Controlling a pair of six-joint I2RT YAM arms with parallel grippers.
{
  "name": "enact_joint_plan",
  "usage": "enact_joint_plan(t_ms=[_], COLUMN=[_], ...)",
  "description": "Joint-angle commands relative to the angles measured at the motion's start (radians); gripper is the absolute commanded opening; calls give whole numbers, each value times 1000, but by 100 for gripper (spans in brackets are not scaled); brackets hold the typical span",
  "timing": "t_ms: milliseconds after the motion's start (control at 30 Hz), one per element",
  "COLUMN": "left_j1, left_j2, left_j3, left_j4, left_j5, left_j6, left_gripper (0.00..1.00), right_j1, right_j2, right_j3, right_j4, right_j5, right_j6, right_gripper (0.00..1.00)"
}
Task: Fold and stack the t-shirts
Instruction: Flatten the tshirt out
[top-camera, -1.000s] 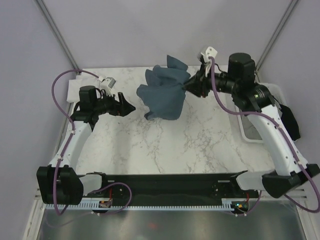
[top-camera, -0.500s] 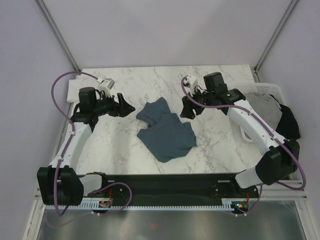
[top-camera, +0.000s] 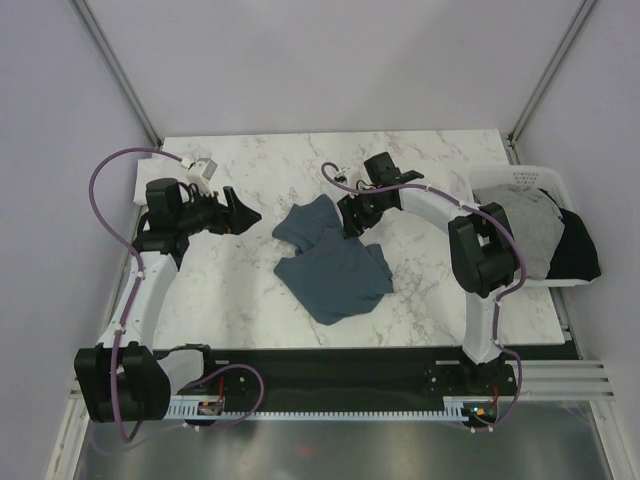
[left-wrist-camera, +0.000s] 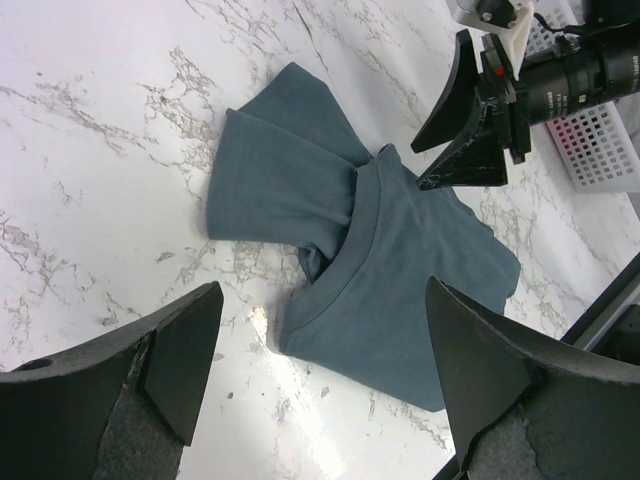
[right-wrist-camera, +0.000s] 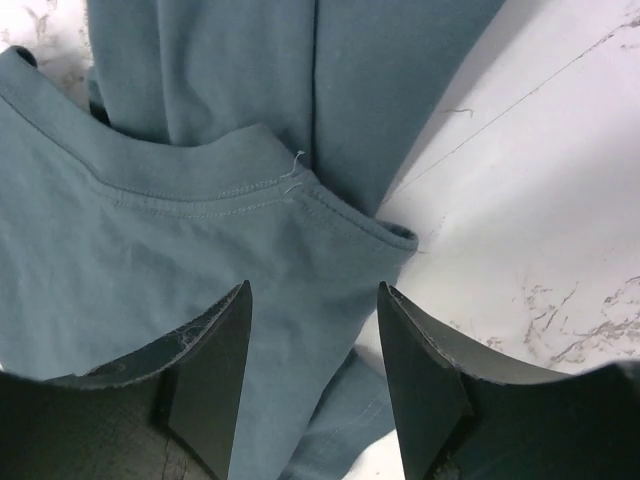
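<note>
Your right gripper (top-camera: 352, 213) hung right over the slate-blue t-shirt (top-camera: 335, 265). Its fingers were apart with nothing pinched between them, and in the wrist view the collar (right-wrist-camera: 200, 185) sat straight below the gap. The shirt lay bunched on the table (top-camera: 250, 300), not flat. Its long axis ran from just under that gripper away toward the arm bases, with what looked like a sleeve (left-wrist-camera: 270, 180) flopped over beside the neckline.

Your left gripper (top-camera: 243, 213) was spread wide too, holding nothing, off to the shirt's side with bare marble between it and the cloth. So the right one was clearly nearer. I'd guess it gets first grab at the collar edge, and the left takes the sleeve side to spread things out.

The light grey t-shirt (top-camera: 525, 225) and black t-shirt (top-camera: 578, 255) sat in the basket (top-camera: 515, 172), well apart from the right gripper on the side away from the blue one.
</note>
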Motion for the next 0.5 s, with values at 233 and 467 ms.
enact_joint_plan(t_ms=[233,467], left_j1=[15,21], left_j2=[-1,8], left_j3=[-13,-14], left_j4=[31,34], left_j5=[31,31], left_j6=[-33,-34], left_gripper=[89,89], right_j1=[23,53], right_j2=[71,104], right_j3=[103,127], right_j4=[51,29], right_j5=[-58,-71], right_j6=[12,-3], right_gripper=[61,62])
